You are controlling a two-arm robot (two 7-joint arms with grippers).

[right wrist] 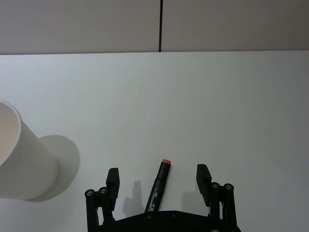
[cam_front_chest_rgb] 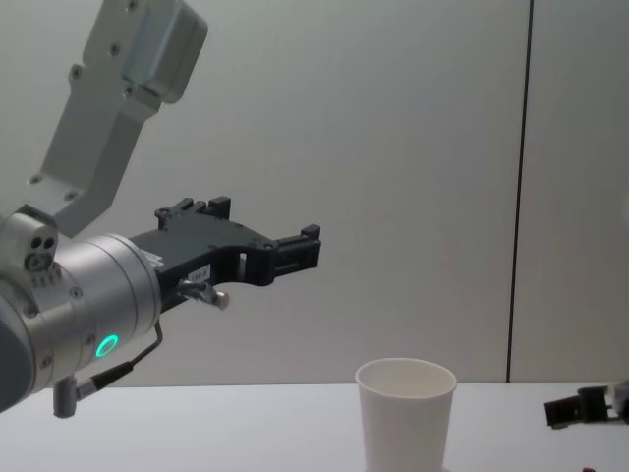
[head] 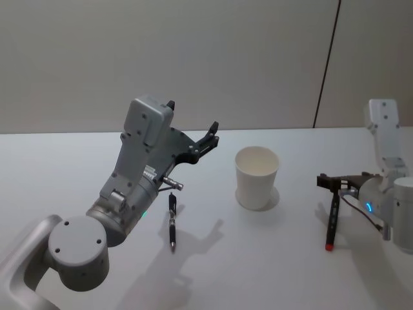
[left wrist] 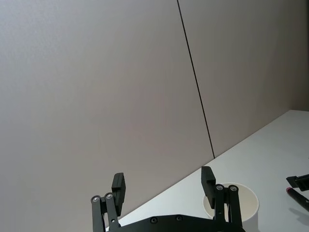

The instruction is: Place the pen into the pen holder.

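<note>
Right tool (right wrist: 158, 173): hangs low on the robot's right, fingers apart either side of the red-ended pen (right wrist: 158, 188), not touching it. Just beneath, flat on the surface (head: 77, 168) and free: that same pen. Looks light, stiff and slim, with a smooth round barrel; likely to roll away or squirt out under a careless pinch. Best taken across the barrel, near the middle or a little toward one end, so as to hang steady and tip upright for the drop. Calls for a firm but modest squeeze, nothing more.

Over on the left, near the arm: a second pen (head: 172, 223), dark, also lying flat and unheld.

Farther off, between the two arms and well apart from either pen: the pen holder (head: 255, 190), upright, mouth open upward, empty as far as can be seen. Judged very light and easy to tip or shove, being thin paper with nothing inside; better to lower the pen past the rim than to bump the wall.

Farthest, raised well above the surface and aimed at the back wall (head: 193, 51): left tool (left wrist: 163, 179), fingers spread, holding nothing.
</note>
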